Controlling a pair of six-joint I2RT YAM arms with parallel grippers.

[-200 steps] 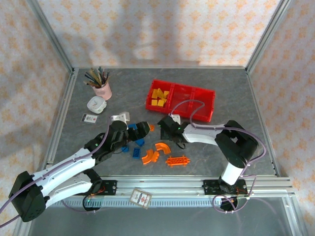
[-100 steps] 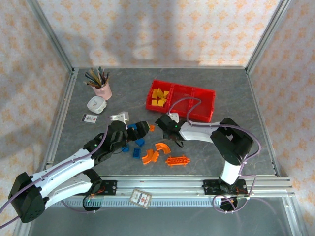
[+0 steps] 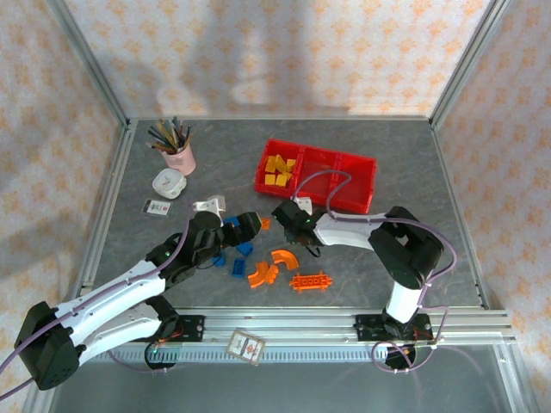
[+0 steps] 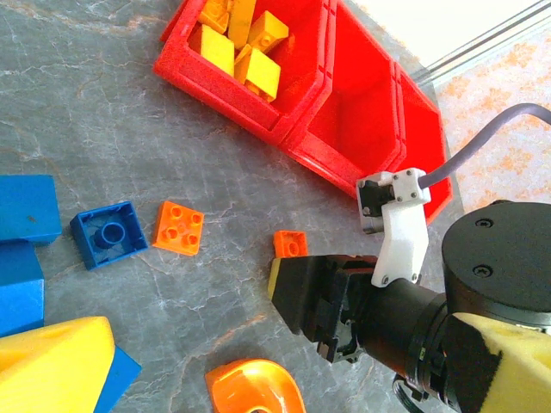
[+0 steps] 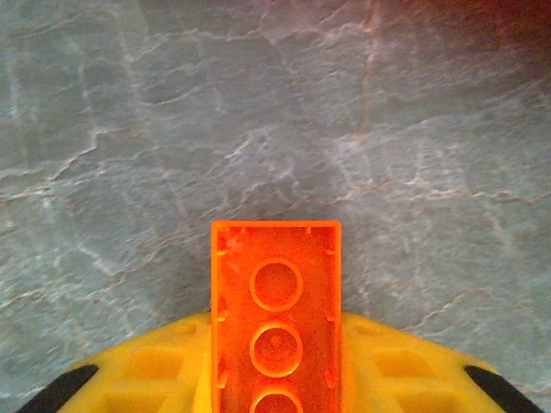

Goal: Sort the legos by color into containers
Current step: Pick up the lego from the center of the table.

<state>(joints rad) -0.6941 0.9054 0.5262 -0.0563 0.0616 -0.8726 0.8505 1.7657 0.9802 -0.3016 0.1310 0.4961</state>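
Your right jaws are pinching an orange brick (image 5: pixel 275 310) over the counter (image 3: pixel 387 146), near the red tray (image 3: pixel 362 185) but not in it. Your left jaws are spread above loose blue legos (image 4: pixel 108 234). Yellow bricks (image 3: pixel 277 169) fill the tray's left compartment.

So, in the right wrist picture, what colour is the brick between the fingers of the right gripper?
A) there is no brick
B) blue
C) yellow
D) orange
D: an orange brick, hollow underside toward the camera, sits between the yellow pads of the right gripper.
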